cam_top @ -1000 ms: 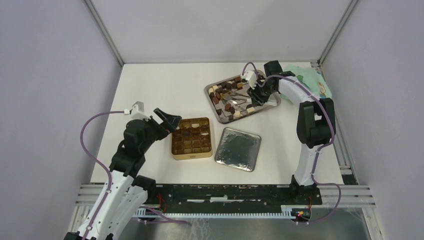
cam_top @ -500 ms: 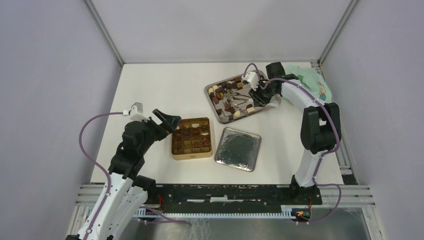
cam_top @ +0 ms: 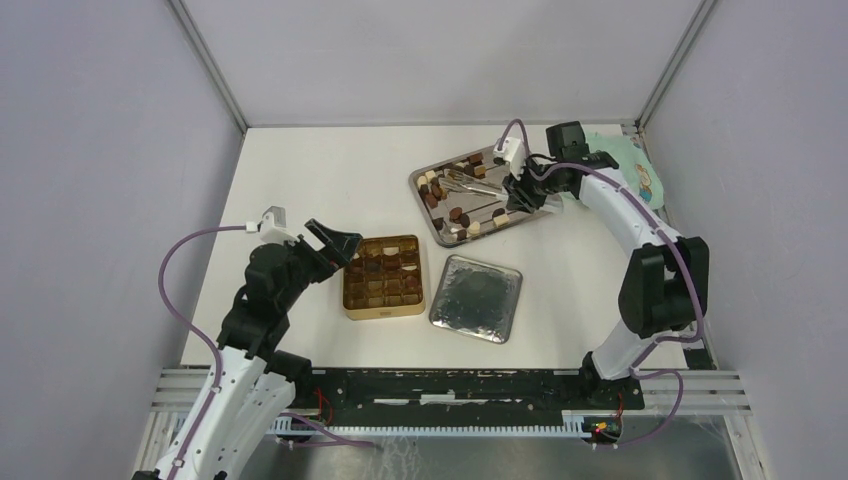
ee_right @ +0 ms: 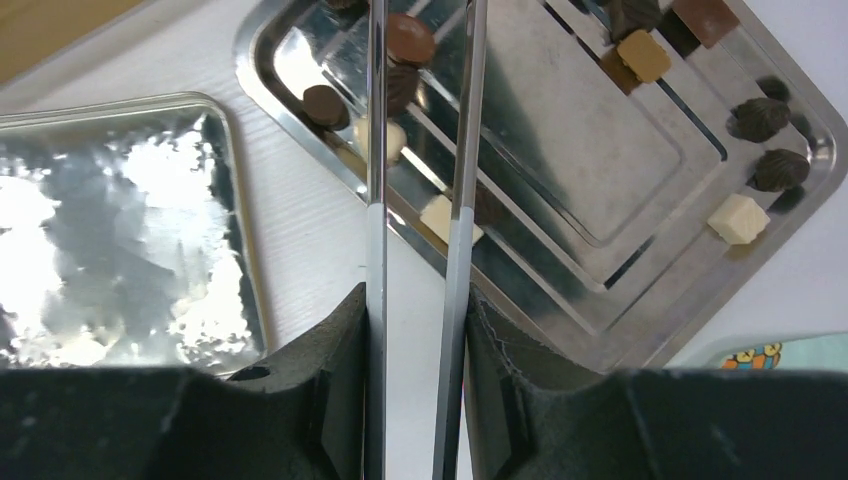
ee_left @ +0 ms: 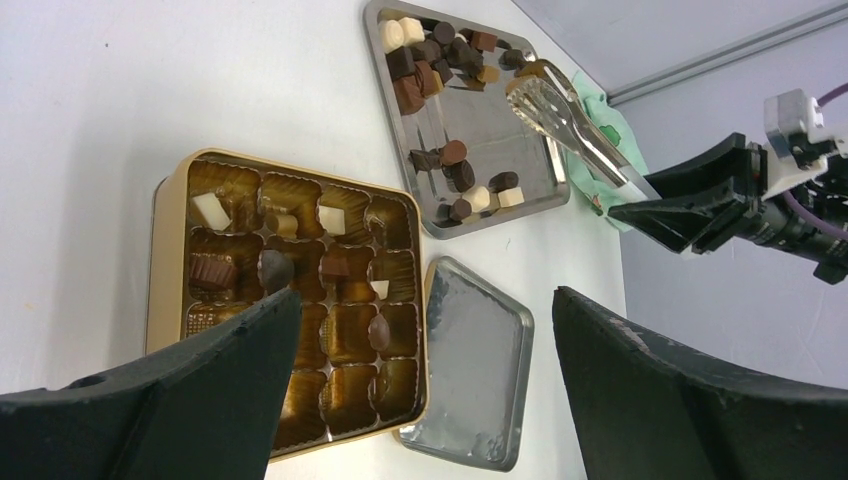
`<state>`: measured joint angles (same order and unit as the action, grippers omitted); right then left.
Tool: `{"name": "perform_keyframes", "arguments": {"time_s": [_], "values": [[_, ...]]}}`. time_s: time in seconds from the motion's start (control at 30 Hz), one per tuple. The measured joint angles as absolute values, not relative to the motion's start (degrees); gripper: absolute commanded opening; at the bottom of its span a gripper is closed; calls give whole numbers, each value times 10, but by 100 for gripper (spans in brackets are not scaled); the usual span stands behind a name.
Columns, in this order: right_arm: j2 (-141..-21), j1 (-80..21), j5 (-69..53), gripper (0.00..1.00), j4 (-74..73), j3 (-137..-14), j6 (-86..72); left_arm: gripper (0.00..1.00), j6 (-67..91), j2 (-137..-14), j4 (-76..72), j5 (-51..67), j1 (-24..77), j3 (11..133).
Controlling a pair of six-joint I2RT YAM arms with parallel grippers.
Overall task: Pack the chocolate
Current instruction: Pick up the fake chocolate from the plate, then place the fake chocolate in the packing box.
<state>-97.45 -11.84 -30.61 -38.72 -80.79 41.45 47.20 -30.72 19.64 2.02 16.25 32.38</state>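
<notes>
Right claw [ee_right: 415, 330] clamping tongs [ee_right: 376, 200] above chocolate [ee_right: 411, 38], left claw [ee_left: 425, 300] spread

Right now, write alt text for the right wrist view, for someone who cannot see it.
Black jaws at the bottom clamp the two arms of the silver tongs, which run up over a steel tray scattered with chocolate pieces, dark, tan and cream. A silver lid lies beside the tray, at frame left.

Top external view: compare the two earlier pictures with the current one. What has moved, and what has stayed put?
The right arm swung its elbow outward to the right and toward the near edge, while the right gripper, shut on the tongs, shifted only slightly over the tray; the tongs shifted with it. The left gripper, tin and lid stayed put.
</notes>
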Motion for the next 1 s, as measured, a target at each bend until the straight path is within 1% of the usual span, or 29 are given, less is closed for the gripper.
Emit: {"name": "perform_keyframes", "arguments": {"time_s": [0.2, 0.47, 0.6, 0.87, 1.0], "values": [[-919, -140, -364, 10, -408, -766, 431, 97, 477, -314, 200, 16, 163, 324], [-844, -245, -414, 11, -426, -685, 464, 97, 477, -345, 222, 8, 163, 324], [-839, -298, -407, 13, -424, -655, 461, 97, 477, -351, 233, -1, 163, 324], [-853, -350, -352, 18, -400, -649, 439, 97, 477, -348, 244, -10, 163, 324], [-873, -361, -329, 25, -393, -649, 427, 97, 477, -337, 244, -12, 163, 321]]}}
